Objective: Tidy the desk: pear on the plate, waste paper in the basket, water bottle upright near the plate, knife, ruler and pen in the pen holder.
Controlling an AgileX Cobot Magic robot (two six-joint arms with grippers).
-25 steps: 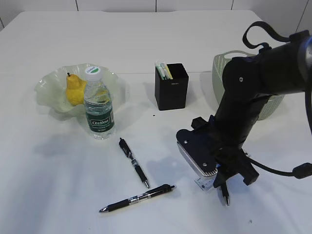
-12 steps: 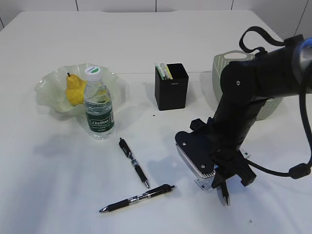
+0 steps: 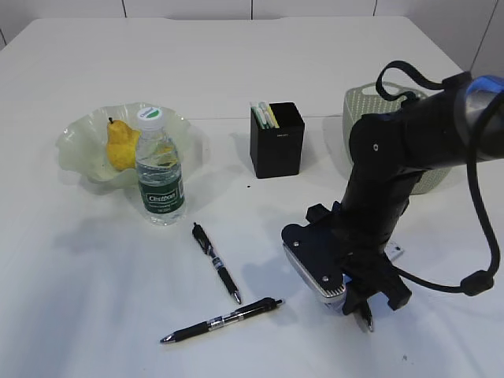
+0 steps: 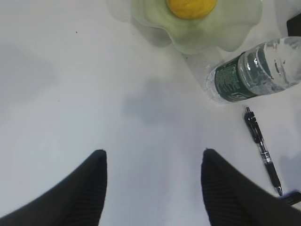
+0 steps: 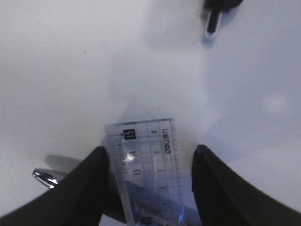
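The right gripper [image 5: 148, 181], fingers spread wide, straddles the clear ruler [image 5: 148, 165] flat on the table, right of the two pens [image 3: 216, 264]. The left gripper [image 4: 153, 183] hangs wide apart, holding nothing.

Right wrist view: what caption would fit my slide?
Open black right gripper straddling a clear plastic ruler on the white table.

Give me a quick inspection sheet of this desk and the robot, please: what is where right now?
Surface: white table, bare in front.
Job's things: pear on plate; water bottle upright beside it; two pens lying loose; clear ruler between the right gripper's fingers; pen holder; basket.
Clutter: nothing seen.
Grippers: left gripper open, empty; right gripper low at the ruler.
Cables: black cable looping off the right arm.
Surroundings: nothing seen.
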